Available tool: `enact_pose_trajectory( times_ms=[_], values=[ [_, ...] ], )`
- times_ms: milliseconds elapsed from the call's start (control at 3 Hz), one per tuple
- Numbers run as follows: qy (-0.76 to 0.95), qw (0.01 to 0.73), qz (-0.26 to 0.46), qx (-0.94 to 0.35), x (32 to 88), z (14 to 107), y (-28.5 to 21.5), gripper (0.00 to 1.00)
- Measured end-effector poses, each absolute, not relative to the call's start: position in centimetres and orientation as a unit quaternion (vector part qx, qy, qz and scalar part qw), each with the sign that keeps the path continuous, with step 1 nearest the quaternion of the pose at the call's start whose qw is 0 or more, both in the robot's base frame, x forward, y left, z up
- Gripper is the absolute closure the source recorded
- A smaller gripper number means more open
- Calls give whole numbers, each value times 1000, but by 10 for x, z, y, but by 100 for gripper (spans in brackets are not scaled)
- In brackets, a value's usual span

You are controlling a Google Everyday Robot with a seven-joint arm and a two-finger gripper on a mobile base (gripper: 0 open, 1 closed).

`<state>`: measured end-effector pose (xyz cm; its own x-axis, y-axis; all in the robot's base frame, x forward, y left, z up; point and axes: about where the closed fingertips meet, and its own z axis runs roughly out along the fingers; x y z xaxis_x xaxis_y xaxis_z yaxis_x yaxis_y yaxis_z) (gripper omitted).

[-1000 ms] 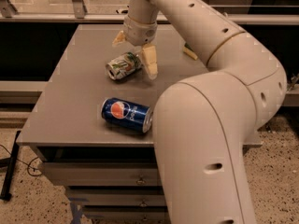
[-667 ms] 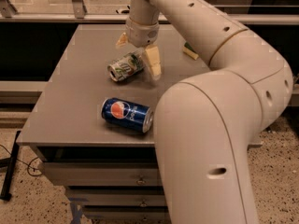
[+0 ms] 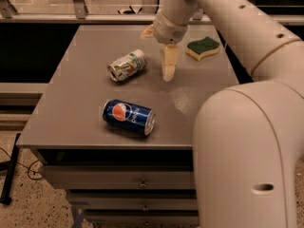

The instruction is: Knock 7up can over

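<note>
Your end effector (image 3: 159, 49) has pulled clear of the 7up can (image 3: 127, 65) — a moment ago its fingers straddled it. Now it hangs over the tabletop (image 3: 71, 103), fingers spread, gripping nothing. The 7up can lies on its side just left of it — the Pepsi can (image 3: 129, 117) farther toward the camera, the sponge (image 3: 203, 48) to its right.

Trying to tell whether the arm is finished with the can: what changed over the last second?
The claw, which was against the right end of the 7up can, has pulled away to the right and now hangs apart from it, uncovering the sponge. Nothing was gripped. The 7up can stays lying on its side; the Pepsi can and table are unchanged.
</note>
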<state>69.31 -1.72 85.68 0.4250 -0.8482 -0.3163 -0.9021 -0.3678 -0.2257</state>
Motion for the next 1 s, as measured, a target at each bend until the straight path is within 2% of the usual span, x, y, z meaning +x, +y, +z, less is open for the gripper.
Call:
enact_pose_trajectory(
  times_ms=[667, 1000],
  values=[
    [689, 354, 169, -609, 691, 878, -109, 0],
    [725, 427, 215, -495, 673, 887, -144, 0]
  ],
)
